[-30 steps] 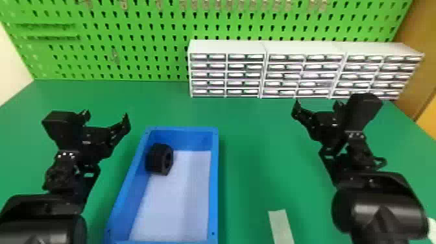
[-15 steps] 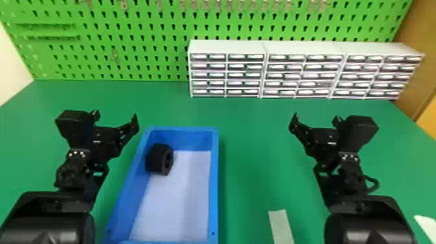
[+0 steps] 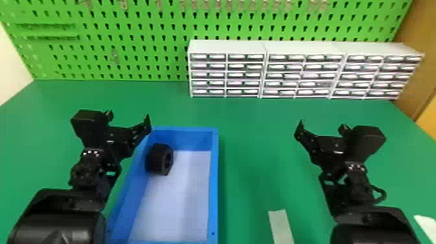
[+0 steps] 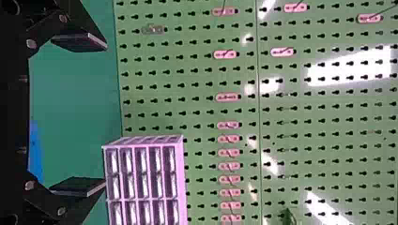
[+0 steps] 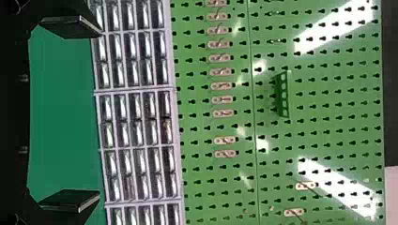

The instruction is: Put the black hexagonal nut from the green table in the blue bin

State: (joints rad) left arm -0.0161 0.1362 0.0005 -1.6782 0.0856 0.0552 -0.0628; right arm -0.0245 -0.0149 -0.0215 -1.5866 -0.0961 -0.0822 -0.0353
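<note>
The green table [image 3: 253,136] spreads beneath both tools, its far edge meeting the green pegboard [image 3: 146,19] beyond them. White small-parts drawer cabinets [image 3: 227,47] line that edge, ahead of the space between the tools and on past the right one. The blue rectangular bin [image 3: 214,181] sits to the right of the left tool [image 3: 129,117], whose inner finger overlaps the bin's far-left corner in the head view; I cannot tell the height between them. From the bin's right wall to the right tool [image 3: 321,125] runs a broad stretch of green surface, with a pale strip [image 3: 280,224] lying nearer the robot than that tool. Each tool has its two fingers spread well apart, with nothing between them. The black hexagonal nut [image 3: 157,159] is inside the bin, nearer the robot than the left tool and to its right: thick, matt and dark, standing on edge by the left wall, its flat sides showing and its round hole facing right.
</note>
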